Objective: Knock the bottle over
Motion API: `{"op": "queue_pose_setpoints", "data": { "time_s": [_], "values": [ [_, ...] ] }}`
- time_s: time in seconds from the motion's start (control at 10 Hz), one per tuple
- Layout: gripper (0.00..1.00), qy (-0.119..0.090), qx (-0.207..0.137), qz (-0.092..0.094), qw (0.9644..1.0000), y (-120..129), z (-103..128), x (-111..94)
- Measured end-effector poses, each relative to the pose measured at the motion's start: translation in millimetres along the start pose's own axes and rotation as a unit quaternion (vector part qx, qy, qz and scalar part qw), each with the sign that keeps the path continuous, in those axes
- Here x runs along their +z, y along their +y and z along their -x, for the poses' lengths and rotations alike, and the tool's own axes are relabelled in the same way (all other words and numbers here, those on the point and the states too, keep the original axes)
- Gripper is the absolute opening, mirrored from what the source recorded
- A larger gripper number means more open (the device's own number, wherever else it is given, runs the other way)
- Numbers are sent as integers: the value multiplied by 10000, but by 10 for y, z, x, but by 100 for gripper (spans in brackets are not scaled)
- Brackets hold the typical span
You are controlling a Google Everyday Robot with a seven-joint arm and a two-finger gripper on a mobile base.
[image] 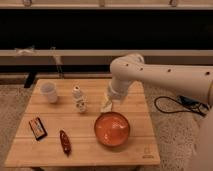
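Observation:
The bottle stands upright on the wooden table, left of centre. It is small, slim and whitish, with a rounded cap and a dark-patterned lower body. My white arm reaches in from the right. The gripper hangs well above the table, a short way right of the bottle and apart from it. It is just behind the orange bowl's far rim and a small pale object shows just below it.
A wider white cup stands left of the bottle. An orange bowl sits front centre. A dark flat packet and a reddish-brown oblong item lie at the front left. A cable lies on the floor right of the table.

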Motion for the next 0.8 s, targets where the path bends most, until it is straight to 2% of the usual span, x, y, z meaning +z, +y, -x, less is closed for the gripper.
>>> {"op": "queue_pose_setpoints", "data": {
  "time_s": [0.3, 0.5, 0.6, 0.8],
  "values": [
    [65, -51, -649, 120, 9978, 351, 347, 66],
    [65, -81, -991, 161, 9949, 582, 486, 115],
    [65, -111, -1222, 161, 9923, 759, 606, 177],
    [65, -125, -1434, 147, 9895, 957, 765, 278]
  ]
}}
